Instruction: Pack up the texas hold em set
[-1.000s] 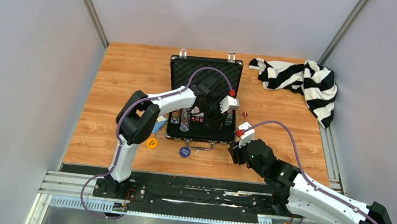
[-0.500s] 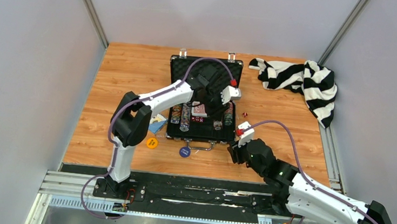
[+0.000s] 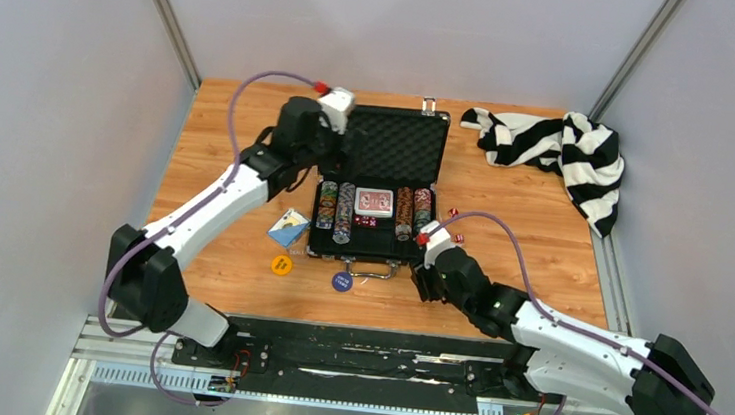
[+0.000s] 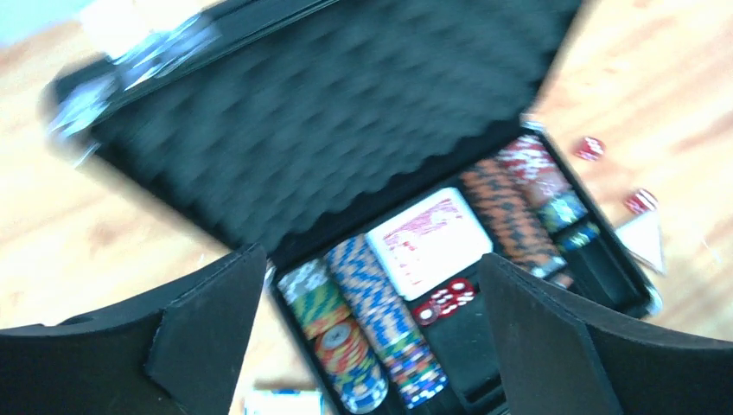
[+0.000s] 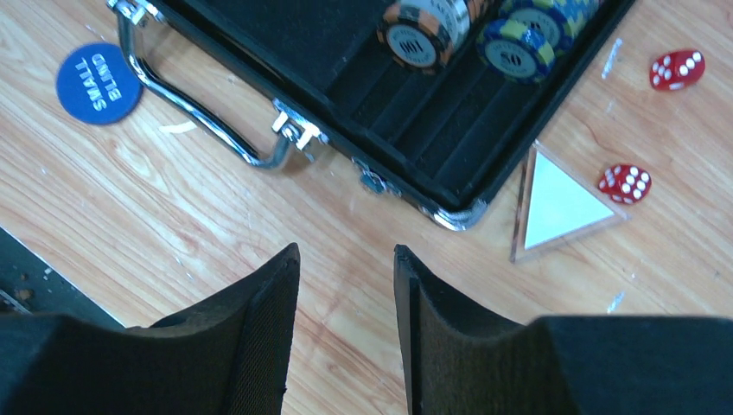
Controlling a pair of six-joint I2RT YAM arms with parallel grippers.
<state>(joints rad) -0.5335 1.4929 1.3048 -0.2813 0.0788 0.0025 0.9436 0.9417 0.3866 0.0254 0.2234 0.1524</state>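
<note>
Two red dice [image 5: 624, 183] lie just past the right gripper [image 5: 346, 255], which is parted and empty. The left gripper [image 4: 370, 259] gapes, empty, at the briefcase [image 4: 346, 112] rear corner.

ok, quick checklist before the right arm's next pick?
1. briefcase open: ok.
2. left gripper empty, jaws wide: ok.
3. right gripper empty, jaws slightly apart: ok.
4. all dice packed: not ok, two red dice lie outside, beside the briefcase's corner.
5. buttons packed: not ok, small blind button lies in front of the briefcase.
6. decks packed: not ok, blue card deck sits left of the briefcase.
</note>
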